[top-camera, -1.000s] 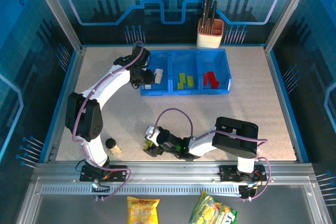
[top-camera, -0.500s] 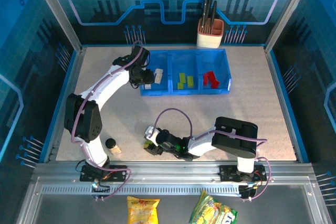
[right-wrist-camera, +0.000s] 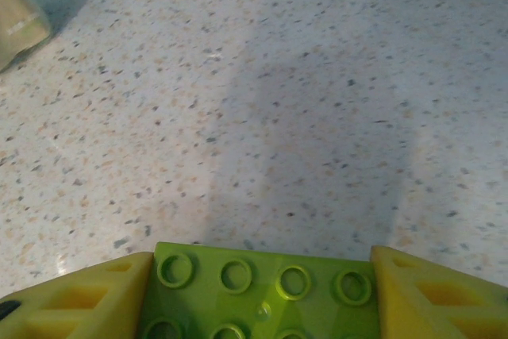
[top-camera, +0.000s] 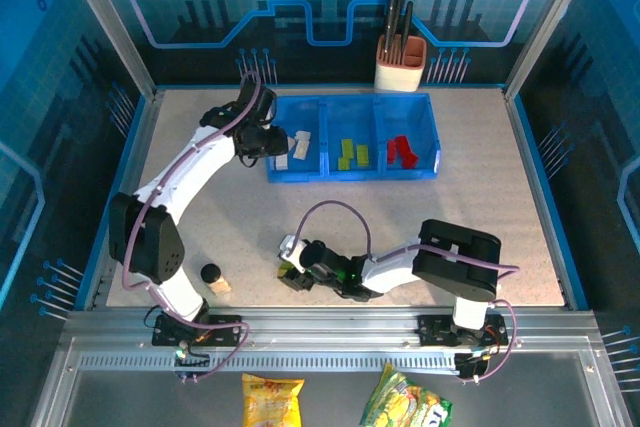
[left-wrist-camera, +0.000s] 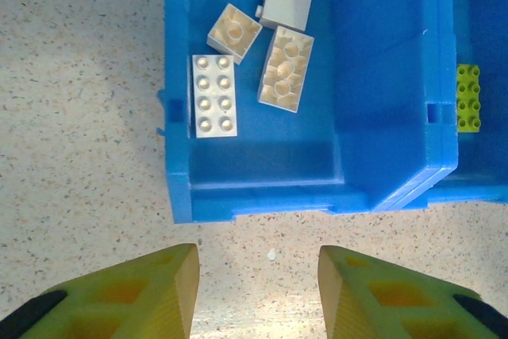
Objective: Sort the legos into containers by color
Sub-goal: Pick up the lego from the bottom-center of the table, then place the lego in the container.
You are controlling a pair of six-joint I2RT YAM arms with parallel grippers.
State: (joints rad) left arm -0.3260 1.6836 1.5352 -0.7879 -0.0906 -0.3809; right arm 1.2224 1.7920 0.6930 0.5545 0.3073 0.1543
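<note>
Legos lie at two depths on the speckled pale tabletop point(top-camera: 480, 207). Nearest the arm bases, one lime green studded plastic brick point(right-wrist-camera: 262, 295) sits between the yellow-green fingers point(right-wrist-camera: 71, 303) of the right gripper point(top-camera: 293, 275). Its ends touch both inner faces, so the jaws are closed on it. That gripper is low over the near middle of the table; whether the brick rests on the surface or is lifted clear I cannot tell. To the left, near the left arm's base, stands a small black cylinder point(top-camera: 211, 273) with a small cream piece point(top-camera: 220, 286) just beside it (too small to tell what it is).

Farther back lies the translucent blue plastic tray point(top-camera: 350, 117) of three adjoining open compartments. The left gripper point(left-wrist-camera: 258, 291) hangs above the tray's left end, its yellow-green fingertips point(left-wrist-camera: 119, 295) a moderate gap apart with nothing between them; bare table shows through the gap. Below it, the left compartment holds four cream-white bricks point(left-wrist-camera: 214, 95) close together: one long brick studs up, two lying hollow side up, and one squarish block on its side. The middle compartment holds lime green bricks point(top-camera: 352, 154) and the right one red bricks point(top-camera: 403, 151). Farthest back, just behind the tray's right part, stands a beige utensil holder point(top-camera: 400, 65) with dark handles sticking up.
</note>
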